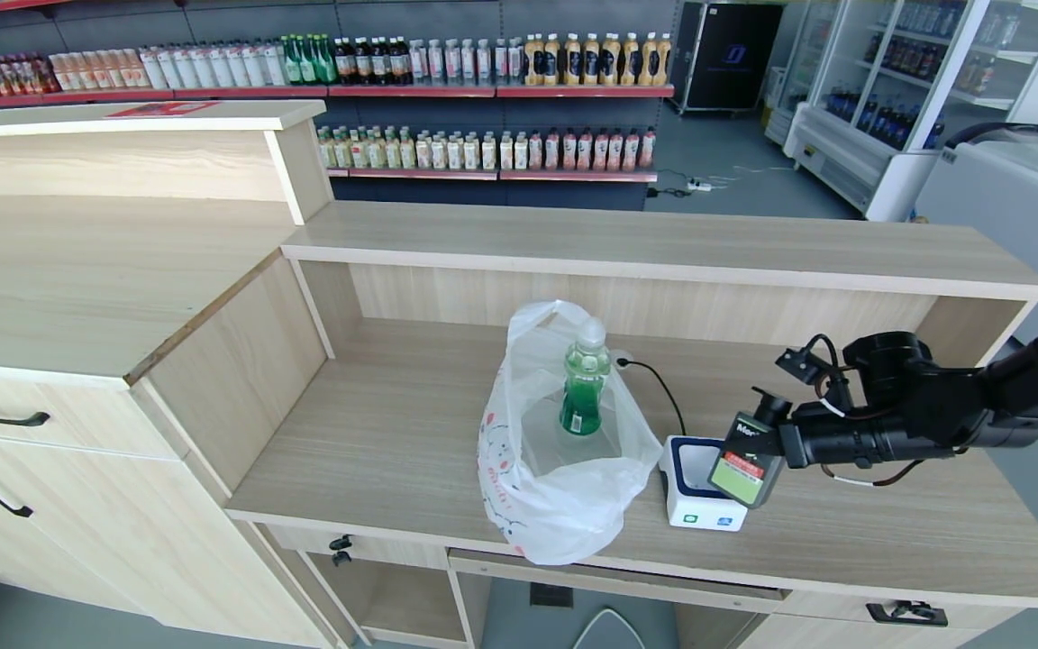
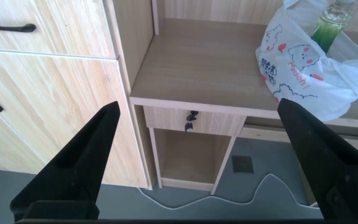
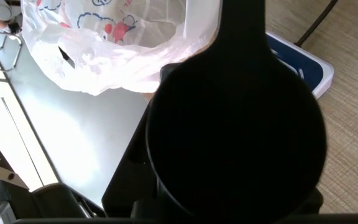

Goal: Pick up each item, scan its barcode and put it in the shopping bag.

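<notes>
Main worry here: the right gripper (image 1: 773, 442) is clamped on the dark bottle (image 1: 747, 464) up near the cap end, so the bottle hangs tilted and could swing or slip on the way to the shopping bag (image 1: 519, 487). The bag's floppy rim could also snag it, or it could knock over the green bottle (image 1: 584, 383) already standing inside. Right now the dark bottle sits just above the scanner (image 1: 699, 505), with its black cap and green and red label showing. The left gripper (image 2: 199, 109) hangs spread open, empty, high beside the counter (image 1: 843, 541).

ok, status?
Left gripper open, empty. Right gripper shut on dark bottle, at scanner. Green bottle in bag. Nothing blocking.
</notes>
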`<state>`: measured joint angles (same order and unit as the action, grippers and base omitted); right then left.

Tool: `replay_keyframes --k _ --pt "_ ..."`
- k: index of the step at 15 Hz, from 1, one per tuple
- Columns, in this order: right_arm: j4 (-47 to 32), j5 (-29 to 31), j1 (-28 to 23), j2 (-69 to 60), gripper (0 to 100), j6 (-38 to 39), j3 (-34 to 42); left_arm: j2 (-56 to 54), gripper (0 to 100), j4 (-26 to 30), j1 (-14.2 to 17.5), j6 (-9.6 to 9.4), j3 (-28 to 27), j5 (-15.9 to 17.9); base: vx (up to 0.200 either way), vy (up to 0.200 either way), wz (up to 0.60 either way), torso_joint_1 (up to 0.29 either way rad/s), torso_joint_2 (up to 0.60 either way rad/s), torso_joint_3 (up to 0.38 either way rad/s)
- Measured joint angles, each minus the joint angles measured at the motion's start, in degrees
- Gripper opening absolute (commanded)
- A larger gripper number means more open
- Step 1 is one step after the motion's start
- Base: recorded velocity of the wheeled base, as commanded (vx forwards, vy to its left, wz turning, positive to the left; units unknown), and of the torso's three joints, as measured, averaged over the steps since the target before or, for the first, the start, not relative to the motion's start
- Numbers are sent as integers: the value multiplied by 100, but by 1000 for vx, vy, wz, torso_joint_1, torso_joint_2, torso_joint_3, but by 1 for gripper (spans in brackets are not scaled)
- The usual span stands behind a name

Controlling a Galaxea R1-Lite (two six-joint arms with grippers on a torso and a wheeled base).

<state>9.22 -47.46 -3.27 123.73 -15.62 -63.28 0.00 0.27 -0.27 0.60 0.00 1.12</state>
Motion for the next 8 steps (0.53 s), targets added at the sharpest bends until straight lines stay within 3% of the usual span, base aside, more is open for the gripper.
replay_keyframes --k 8 --pt "339 -5 43 63 0 24 11 0 100 0 0 0 0 2 0 0 0 0 0 0"
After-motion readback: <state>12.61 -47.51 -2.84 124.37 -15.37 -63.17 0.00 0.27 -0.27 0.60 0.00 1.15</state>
